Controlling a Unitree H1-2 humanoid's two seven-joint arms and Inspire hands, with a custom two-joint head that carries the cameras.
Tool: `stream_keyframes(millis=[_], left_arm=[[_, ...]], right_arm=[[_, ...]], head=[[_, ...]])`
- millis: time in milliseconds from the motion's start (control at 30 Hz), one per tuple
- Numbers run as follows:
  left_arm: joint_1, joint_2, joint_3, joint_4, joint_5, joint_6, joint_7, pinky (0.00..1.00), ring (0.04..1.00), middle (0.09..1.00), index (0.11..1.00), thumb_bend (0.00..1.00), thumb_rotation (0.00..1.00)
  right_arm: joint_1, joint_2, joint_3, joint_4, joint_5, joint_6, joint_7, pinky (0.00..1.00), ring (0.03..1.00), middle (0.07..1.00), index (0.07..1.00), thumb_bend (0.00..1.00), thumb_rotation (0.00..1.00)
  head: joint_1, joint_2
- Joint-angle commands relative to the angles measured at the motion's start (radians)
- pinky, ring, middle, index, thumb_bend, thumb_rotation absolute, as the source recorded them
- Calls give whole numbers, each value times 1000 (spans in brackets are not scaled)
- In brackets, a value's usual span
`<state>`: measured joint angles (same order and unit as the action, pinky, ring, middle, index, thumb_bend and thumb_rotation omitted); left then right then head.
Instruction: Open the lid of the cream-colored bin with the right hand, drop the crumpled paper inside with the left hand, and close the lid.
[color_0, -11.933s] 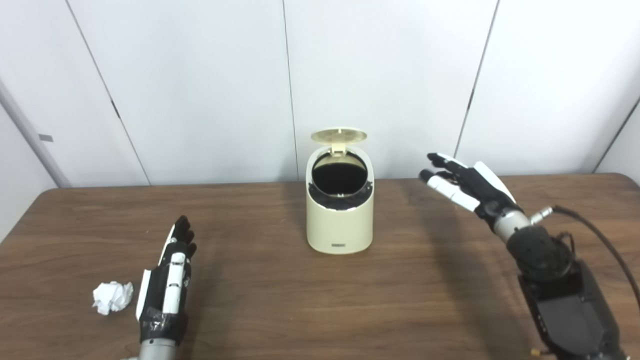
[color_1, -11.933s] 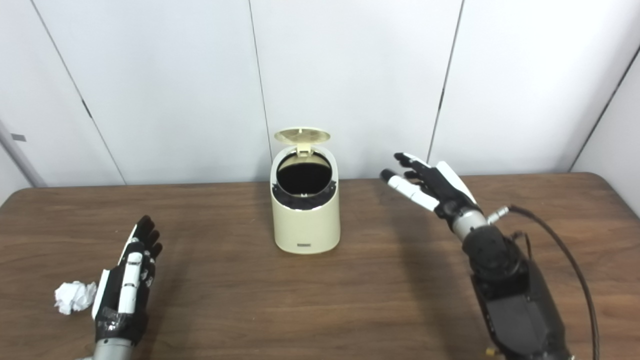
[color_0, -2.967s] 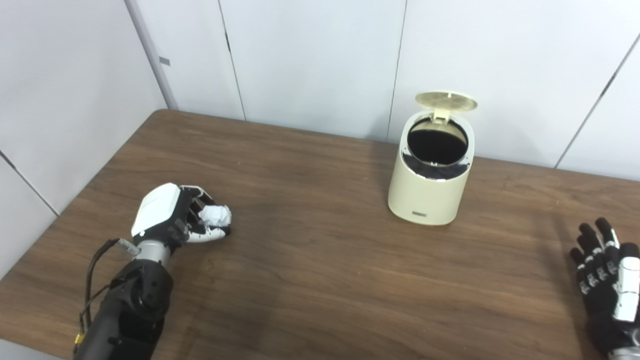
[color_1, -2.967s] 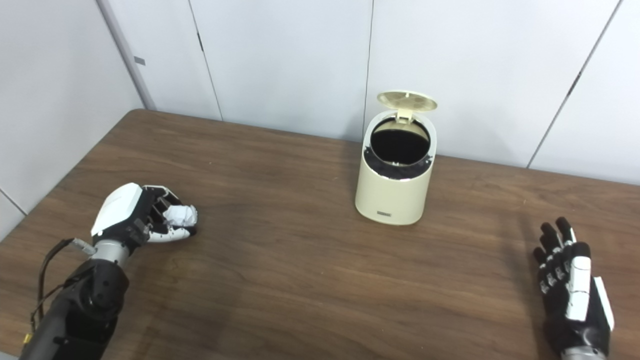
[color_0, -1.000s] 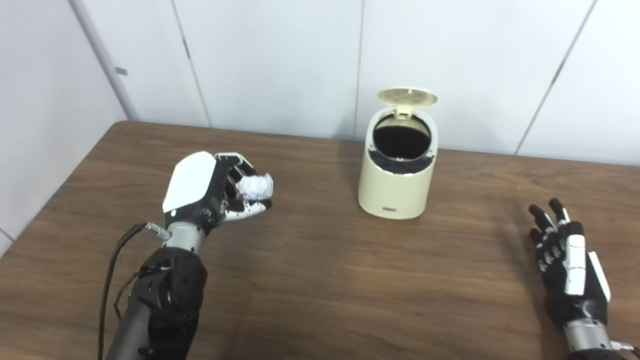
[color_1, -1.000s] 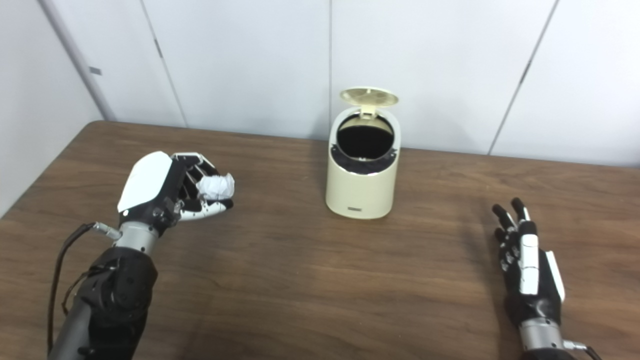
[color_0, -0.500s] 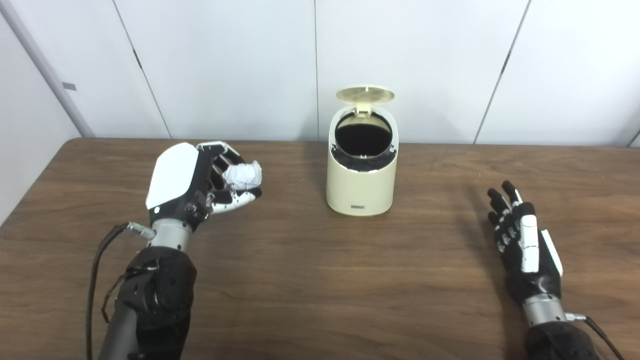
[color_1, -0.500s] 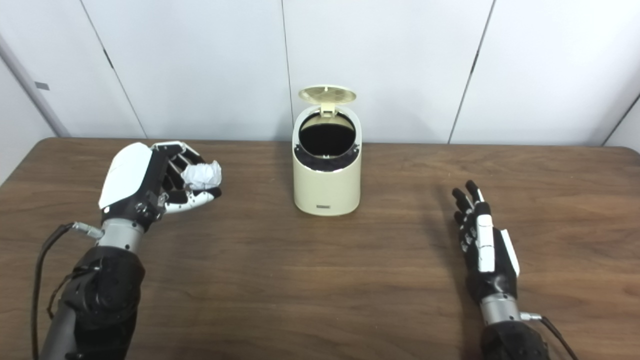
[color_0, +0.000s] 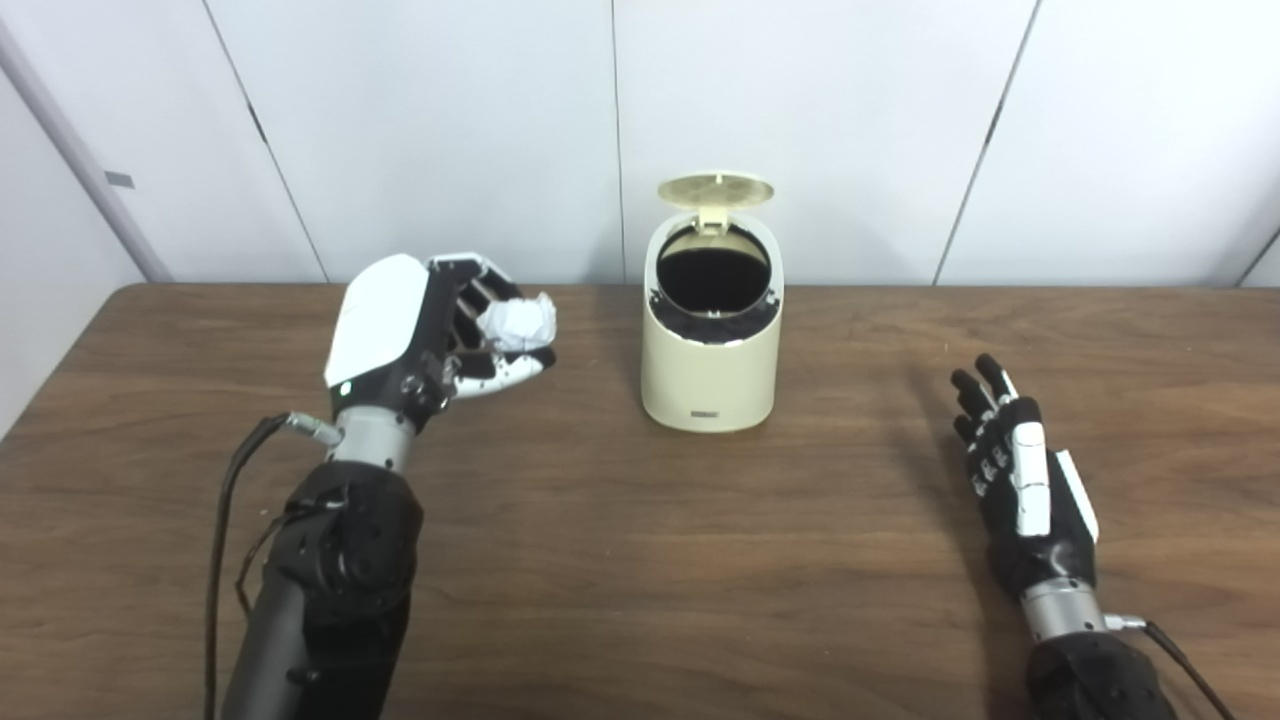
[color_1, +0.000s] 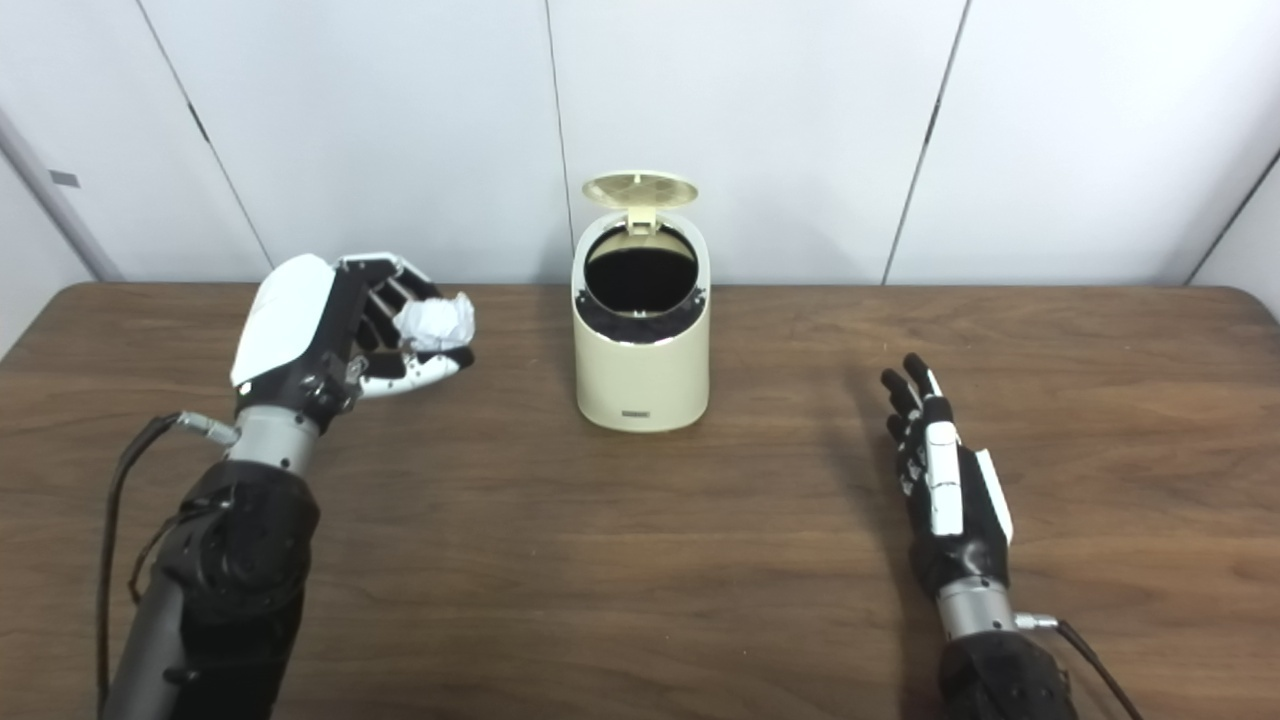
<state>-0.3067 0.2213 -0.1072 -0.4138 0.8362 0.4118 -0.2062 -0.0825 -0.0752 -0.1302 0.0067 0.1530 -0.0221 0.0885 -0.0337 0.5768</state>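
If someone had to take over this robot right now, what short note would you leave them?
Left hand: shut on the crumpled paper, raised left of the bin, not yet over the opening.
Right hand: open, holding nothing, low over the table to the right of the bin.
Lid: already open, standing up at the back.
Left to do: carry the paper over the opening, drop it in, close the lid.

Bin (color_0: 712, 370) interior black — contents unseen; both forearms cut by bottom edge.
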Motion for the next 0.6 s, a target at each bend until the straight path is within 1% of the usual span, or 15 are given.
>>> stream_keyframes(millis=[0, 167, 300, 467, 500, 567], left_arm=[[-60, -3, -4, 4, 0, -25, 23, 367, 389, 483, 518, 499, 0], [-95, -9, -21, 43, 2, -49, 37, 370, 382, 478, 527, 498, 0], [-121, -13, -37, 67, 11, -52, 36, 377, 389, 485, 522, 498, 0], [-146, -15, -50, 116, 1, -81, 54, 379, 388, 482, 521, 498, 0], [-150, -18, -52, 121, 0, -80, 56, 349, 392, 478, 522, 483, 0], [-155, -22, -54, 128, -4, -81, 58, 333, 395, 480, 524, 475, 0]], right_arm=[[19, 26, 13, 38, 10, -45, 1, 1000, 987, 933, 956, 532, 1000], [21, 28, 17, 44, 6, -57, -2, 1000, 983, 932, 954, 530, 1000], [19, 29, 18, 51, 11, -61, 0, 1000, 984, 934, 956, 521, 1000], [18, 35, 19, 56, 9, -65, -4, 1000, 987, 937, 955, 522, 1000], [18, 36, 19, 55, 9, -65, -6, 1000, 987, 936, 953, 524, 1000], [17, 38, 19, 60, 7, -70, -8, 1000, 986, 939, 956, 527, 1000]], head=[[-1, -1], [-4, -9], [-7, -12], [-18, -19], [-18, -19], [-20, -25]])
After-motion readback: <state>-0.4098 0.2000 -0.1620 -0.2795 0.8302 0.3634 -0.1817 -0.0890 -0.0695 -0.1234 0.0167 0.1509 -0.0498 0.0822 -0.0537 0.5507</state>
